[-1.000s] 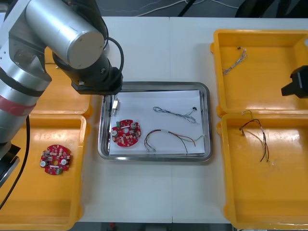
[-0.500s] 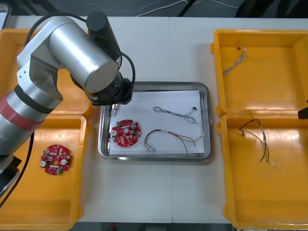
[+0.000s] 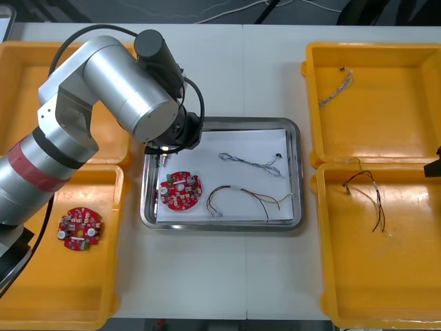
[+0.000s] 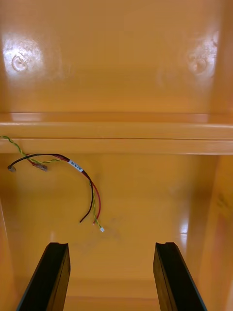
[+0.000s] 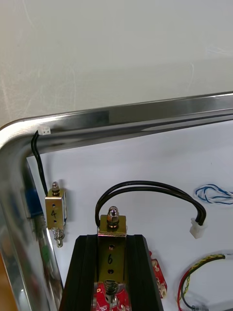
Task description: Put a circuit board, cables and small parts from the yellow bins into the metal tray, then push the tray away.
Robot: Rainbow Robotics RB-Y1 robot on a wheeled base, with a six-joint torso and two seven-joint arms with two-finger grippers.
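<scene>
A small metal part marked 6, with a black cable looping from it, is pinched in the left gripper over the white floor of the metal tray, near a corner. A second small part stands by the tray wall. A circuit board, a blue and white cable and a red and yellow cable lie in the tray on the worktop. The right gripper, fingers spread, hangs over a yellow bin that holds a red and black cable.

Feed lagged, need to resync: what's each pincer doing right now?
Left pincer: closed on a small metal part, over the metal tray.
Right pincer: open, empty, above a yellow bin.
</scene>
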